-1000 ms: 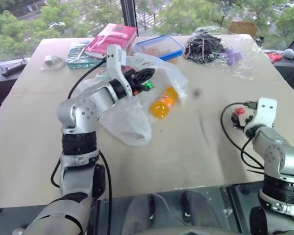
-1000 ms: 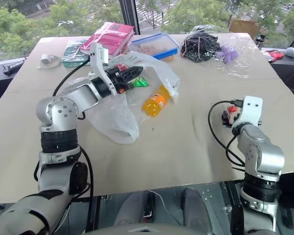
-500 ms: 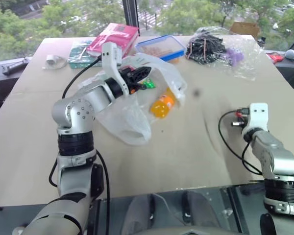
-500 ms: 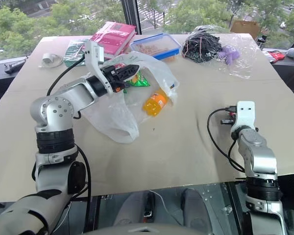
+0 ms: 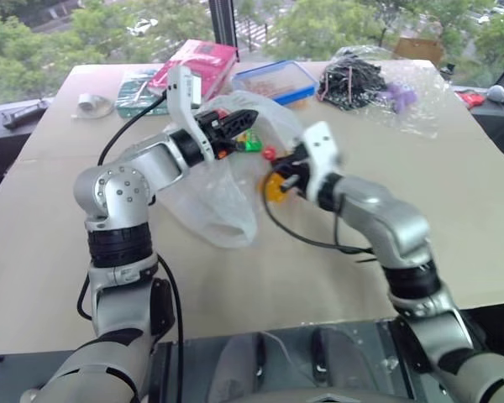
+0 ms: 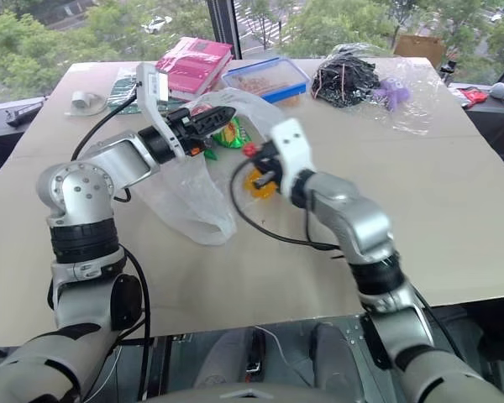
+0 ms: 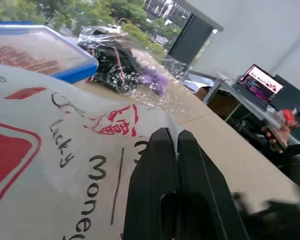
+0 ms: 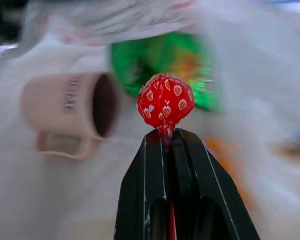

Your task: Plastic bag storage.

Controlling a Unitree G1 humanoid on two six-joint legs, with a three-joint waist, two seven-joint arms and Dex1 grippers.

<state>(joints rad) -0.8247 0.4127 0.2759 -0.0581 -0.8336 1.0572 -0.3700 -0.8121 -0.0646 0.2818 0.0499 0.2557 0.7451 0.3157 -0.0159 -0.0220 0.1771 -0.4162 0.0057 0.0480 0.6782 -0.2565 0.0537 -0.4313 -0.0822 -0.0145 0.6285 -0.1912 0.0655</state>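
Note:
The plastic bag [image 5: 223, 197], translucent white with red print, lies on the tan table [image 5: 59, 227], its mouth lifted. My left gripper [image 5: 245, 120] is shut on the bag's upper rim; the left wrist view has the black fingers [image 7: 155, 165] pressed together over the printed film [image 7: 65, 165]. My right gripper [image 5: 275, 159] hangs at the bag's mouth, shut on the stick of a red strawberry-print lollipop [image 8: 165, 101]. Inside the bag I see an orange bottle [image 5: 276, 188], a green packet [image 8: 160, 62] and a pink mug [image 8: 72, 107] on its side.
Along the table's far edge are a pink book [image 5: 197, 63], a teal packet [image 5: 134, 88], a blue-lidded box [image 5: 273, 80], a clear bag of black cables [image 5: 353, 80] and a tape roll [image 5: 91, 103]. Open tabletop lies to the right of the bag.
My right arm has swung from the table's right side across to the bag's mouth, carrying the red lollipop in shut fingers. The left gripper keeps holding the bag's rim up.

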